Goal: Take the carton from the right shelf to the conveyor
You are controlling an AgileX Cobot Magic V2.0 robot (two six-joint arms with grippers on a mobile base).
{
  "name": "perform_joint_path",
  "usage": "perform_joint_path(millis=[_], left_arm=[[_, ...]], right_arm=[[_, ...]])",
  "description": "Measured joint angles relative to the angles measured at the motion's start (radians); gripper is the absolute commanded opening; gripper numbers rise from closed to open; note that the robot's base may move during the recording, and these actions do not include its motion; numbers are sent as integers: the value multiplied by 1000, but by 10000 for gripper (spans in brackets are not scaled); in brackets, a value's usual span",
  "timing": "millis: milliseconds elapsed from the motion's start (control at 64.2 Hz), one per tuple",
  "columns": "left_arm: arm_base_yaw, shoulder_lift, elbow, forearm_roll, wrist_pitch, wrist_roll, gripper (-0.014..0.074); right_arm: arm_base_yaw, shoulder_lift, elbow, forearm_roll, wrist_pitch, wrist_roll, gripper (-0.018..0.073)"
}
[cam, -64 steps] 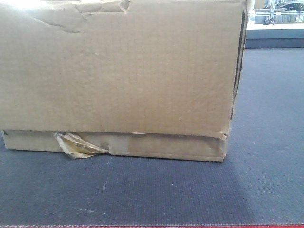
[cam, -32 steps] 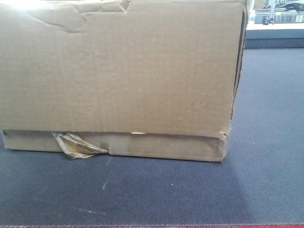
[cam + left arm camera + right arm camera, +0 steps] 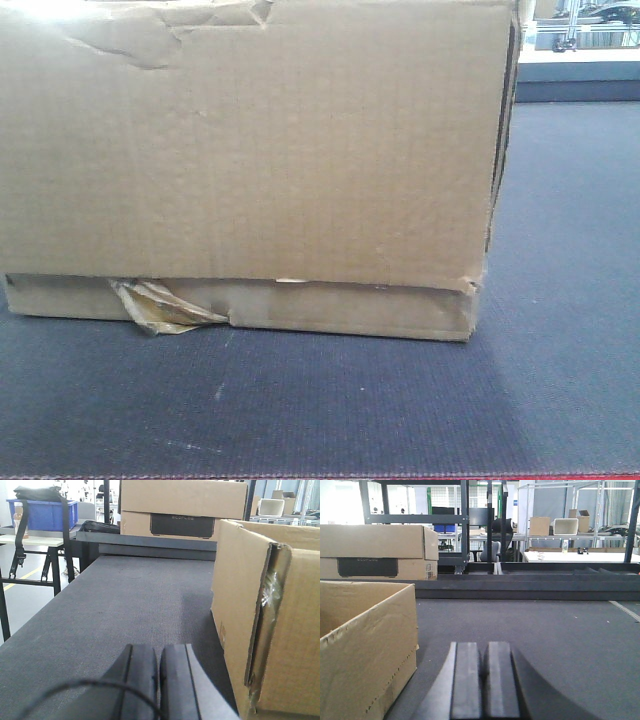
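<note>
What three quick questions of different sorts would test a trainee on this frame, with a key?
1. True or false: the left pincer grips the carton.
2. Multiple choice: the carton rests on A) a wire rack, B) the dark grey belt, C) a blue crate.
3. Fill in: the torn tape hangs from the carton's ____ edge.

Key
1. False. It is shut with nothing in it, and the carton stands apart, to its right.
2. B.
3. Bottom, near the left end in the front view.

Left tool (image 3: 159, 680) flat black fingers, thin black cable, right tool (image 3: 484, 680) matching dark fingers
</note>
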Motion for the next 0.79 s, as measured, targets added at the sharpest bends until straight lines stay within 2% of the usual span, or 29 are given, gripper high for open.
perform_joint_path(millis=[576,794], left_arm=[[0,0,0,0,-1,0,15],[0,0,0,0,-1,0,15]], right_arm=[[-11,0,8,10,0,-1,-73],[-61,0,99,91,-31,-90,-73]])
